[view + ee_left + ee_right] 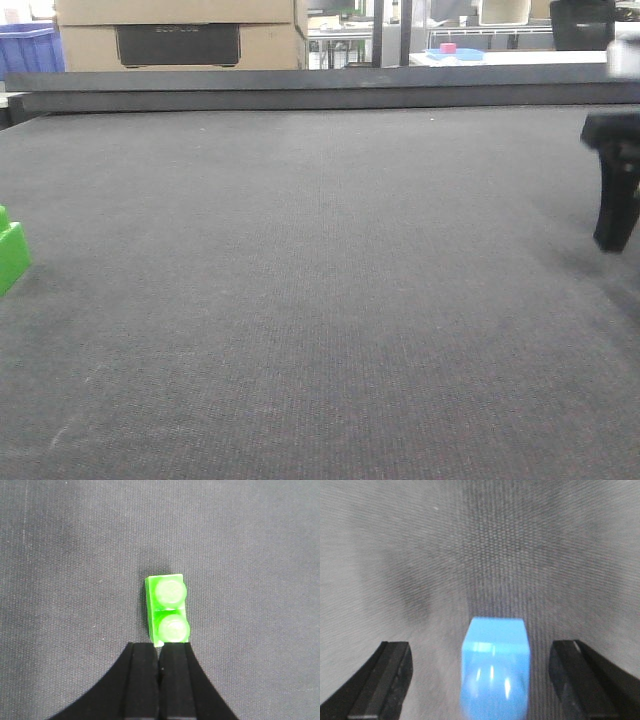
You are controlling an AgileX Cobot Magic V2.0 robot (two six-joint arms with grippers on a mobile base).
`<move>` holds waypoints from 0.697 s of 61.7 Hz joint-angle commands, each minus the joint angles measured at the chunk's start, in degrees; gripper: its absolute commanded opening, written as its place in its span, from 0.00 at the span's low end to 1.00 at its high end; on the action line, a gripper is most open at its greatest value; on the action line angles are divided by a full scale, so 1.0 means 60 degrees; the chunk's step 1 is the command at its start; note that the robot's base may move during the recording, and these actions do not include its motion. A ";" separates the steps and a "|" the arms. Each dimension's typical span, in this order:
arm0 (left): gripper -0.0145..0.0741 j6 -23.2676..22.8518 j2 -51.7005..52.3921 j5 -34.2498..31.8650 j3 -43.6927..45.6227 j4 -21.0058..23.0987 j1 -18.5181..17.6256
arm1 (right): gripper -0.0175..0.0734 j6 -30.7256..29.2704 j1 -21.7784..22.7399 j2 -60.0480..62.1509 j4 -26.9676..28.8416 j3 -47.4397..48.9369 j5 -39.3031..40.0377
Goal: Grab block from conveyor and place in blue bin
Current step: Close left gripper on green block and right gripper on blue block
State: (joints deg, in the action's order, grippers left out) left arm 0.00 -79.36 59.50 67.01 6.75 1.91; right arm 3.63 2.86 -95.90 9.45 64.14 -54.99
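Wide, flat, dark grey conveyor (320,300), fine woven texture throughout; faint pale scuffs toward the near left corner. Dark raised rail (320,95) along the far edge. Lying directly on the belt: green block (167,611), two studs uppermost, at the left side; blue block (495,667), near end blurred.

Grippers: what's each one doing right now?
Left gripper: jaws closed, empty; green block just ahead of it.
Right gripper: jaws open, blue block between them, not gripped.
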 commanded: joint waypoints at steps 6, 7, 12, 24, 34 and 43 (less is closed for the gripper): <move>0.04 -0.0122 0.0017 -0.0089 0.0081 0.0113 0.0018 | 0.62 -0.0024 -0.0020 -0.0391 -0.0446 0.0069 0.0107; 0.04 -0.0185 0.0017 -0.0089 0.0081 0.0113 0.0018 | 0.61 -0.0024 -0.0020 -0.0392 -0.0493 0.0069 0.0089; 0.04 -0.0756 0.0017 -0.0089 0.0081 0.0113 0.0018 | 0.47 -0.0024 -0.0020 -0.0371 -0.0736 0.0069 0.0040; 0.04 -0.1113 0.0017 0.0008 0.0124 -0.0185 -0.0408 | 0.01 -0.0024 -0.0020 -0.0107 -0.0754 0.0069 0.0079; 0.04 -0.2506 0.0017 -0.0015 0.0185 -0.1481 -0.1378 | 0.02 -0.0024 -0.0020 0.0299 -0.0754 0.0069 0.0240; 0.04 -0.2861 -0.0036 -0.0422 0.0185 -0.1753 -0.1900 | 0.02 -0.0024 -0.0020 0.0459 -0.0754 0.0069 0.0409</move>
State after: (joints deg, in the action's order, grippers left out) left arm -15.19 -79.36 58.72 67.66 -2.76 -8.15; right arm 3.73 2.76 -94.15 5.59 64.14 -53.67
